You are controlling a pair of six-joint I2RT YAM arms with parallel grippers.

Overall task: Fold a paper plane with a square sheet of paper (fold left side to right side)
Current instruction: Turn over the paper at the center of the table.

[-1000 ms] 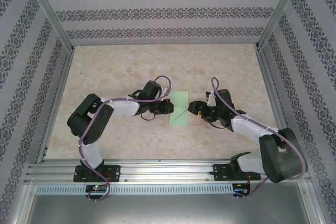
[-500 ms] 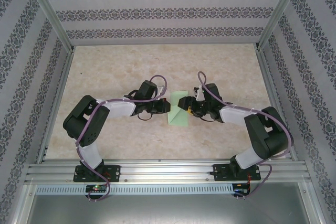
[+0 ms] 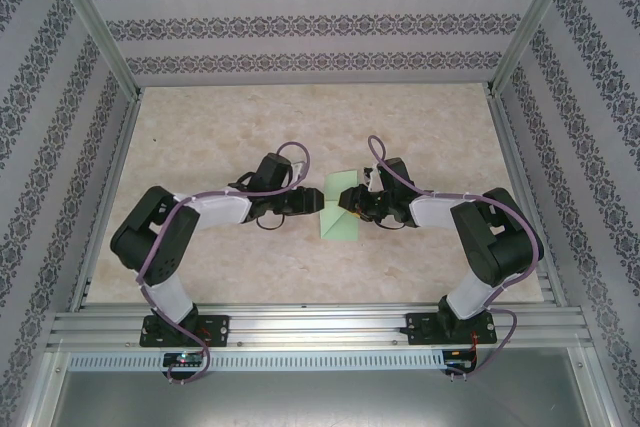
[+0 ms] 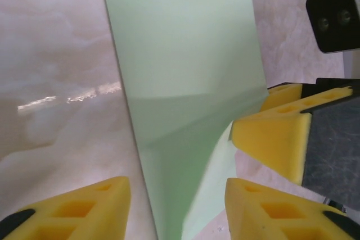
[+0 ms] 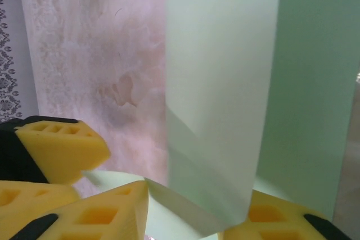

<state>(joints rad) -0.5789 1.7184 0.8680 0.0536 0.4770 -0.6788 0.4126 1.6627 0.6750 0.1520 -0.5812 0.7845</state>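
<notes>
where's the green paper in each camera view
Top external: the sheet of paper lies mid-table, between the left gripper and the right gripper.
Left wrist: it runs from the top centre down to the bottom edge, passing between that gripper's yellow fingers.
Right wrist: a raised flap stands at centre; the rest lies flat on the right.
Shared landmark: the right gripper, at the paper's edge in all three.

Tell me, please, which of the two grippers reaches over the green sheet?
The right gripper: seen from above, it reaches over the square sheet of paper, while the left gripper stops at the sheet's left edge.
</notes>
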